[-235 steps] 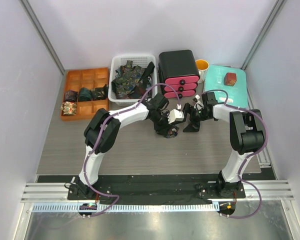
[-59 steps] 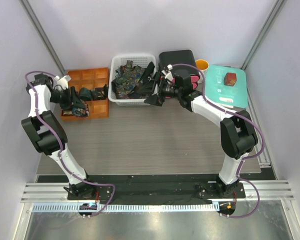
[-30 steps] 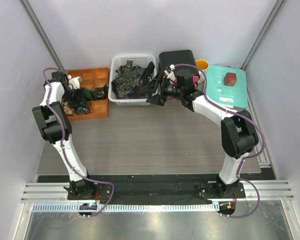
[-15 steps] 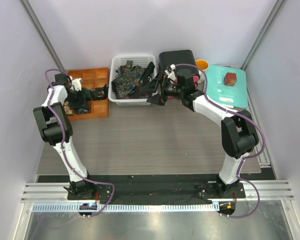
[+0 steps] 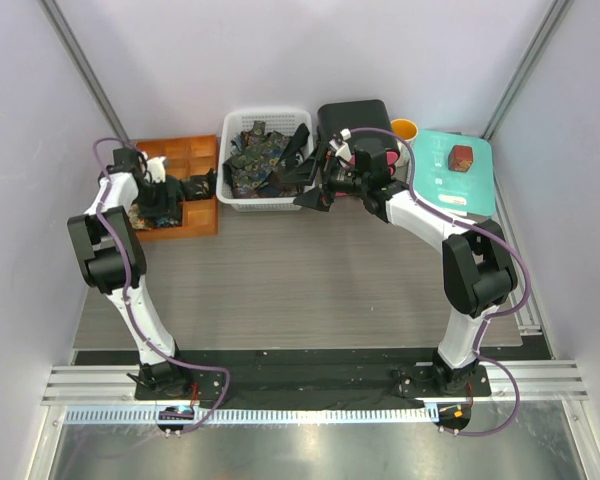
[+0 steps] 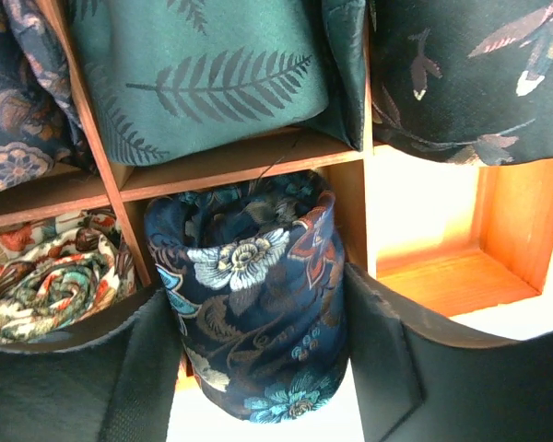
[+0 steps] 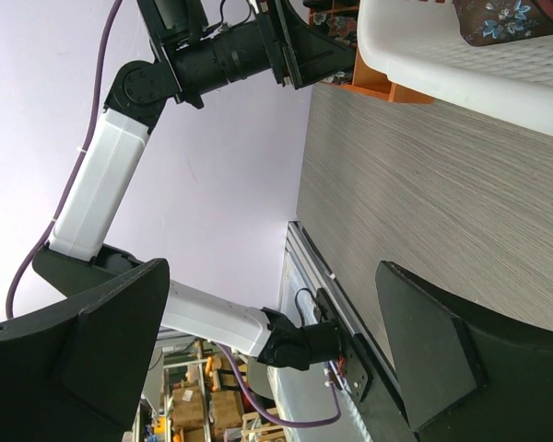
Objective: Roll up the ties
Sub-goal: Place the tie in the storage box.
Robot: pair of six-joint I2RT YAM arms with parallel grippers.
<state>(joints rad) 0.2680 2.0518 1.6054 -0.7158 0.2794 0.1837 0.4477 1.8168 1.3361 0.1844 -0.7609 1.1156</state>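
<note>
Seen from overhead, two robot arms reach toward the back of a grey wood-grain table (image 5: 310, 290). The left arm stretches to an orange wooden divided tray (image 5: 198, 222) at the rear left. The left gripper (image 5: 163, 203) hangs over the tray's front row.

In the left wrist view, its two black fingers (image 6: 83, 378) stand close on either side of a navy floral rolled tie (image 6: 253, 313). The view does not show whether they are pressing it or have let go. This roll lies on its side at a compartment. A cream and red paisley roll (image 6: 46, 281) sits in the next compartment, and a green fern-print roll (image 6: 212, 83) in the one behind. A dark roll with bird shapes (image 6: 470, 83) sits beside the green one.

The right gripper (image 7: 272, 276) is spread wide with nothing held, just beside the front right corner of a white plastic basket (image 5: 230, 198). Loose patterned ties (image 5: 255, 152) are heaped inside it.

Right of the basket stand a black drawer unit with pink fronts (image 5: 355, 125), an orange cup (image 5: 405, 128) and a teal tray (image 5: 450, 195).
</note>
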